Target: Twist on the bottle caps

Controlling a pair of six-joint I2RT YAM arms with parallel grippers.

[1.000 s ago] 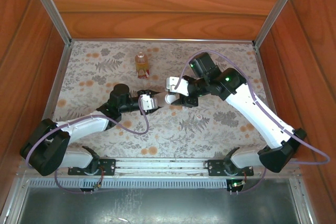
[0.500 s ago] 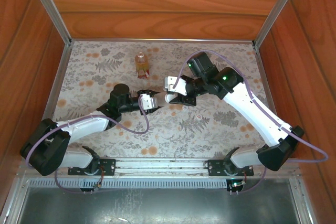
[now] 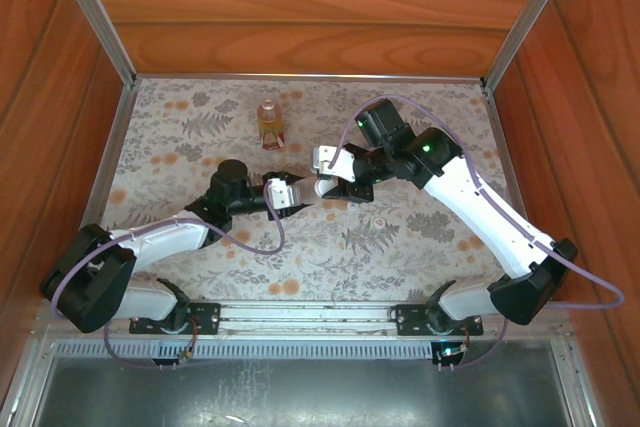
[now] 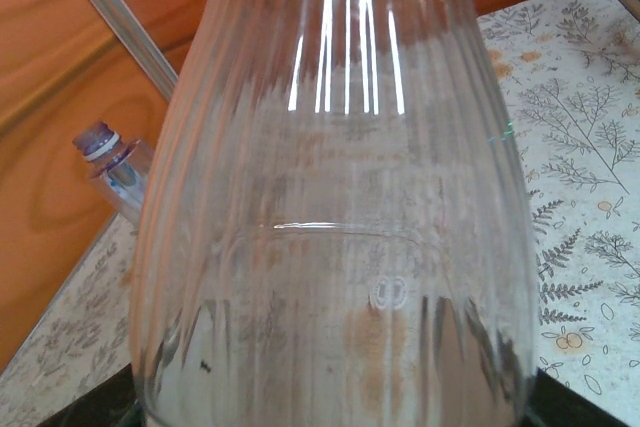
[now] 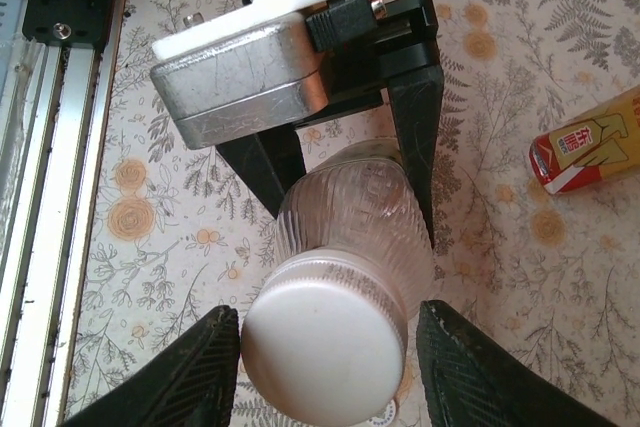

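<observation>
Arms (image 3: 470, 197) bent inward, meeting at bottle (image 5: 350, 217)

Floral-print table (image 3: 180, 137) bears an amber bottle (image 3: 270, 123).

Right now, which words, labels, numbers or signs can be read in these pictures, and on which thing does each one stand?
No text can be read with certainty.
amber bottle: red characters on its yellow label, too blurred to read.
clear ribbed bottle: a small embossed mark low on its wall, too faint to read.
white cap: blank top, no text.
</observation>
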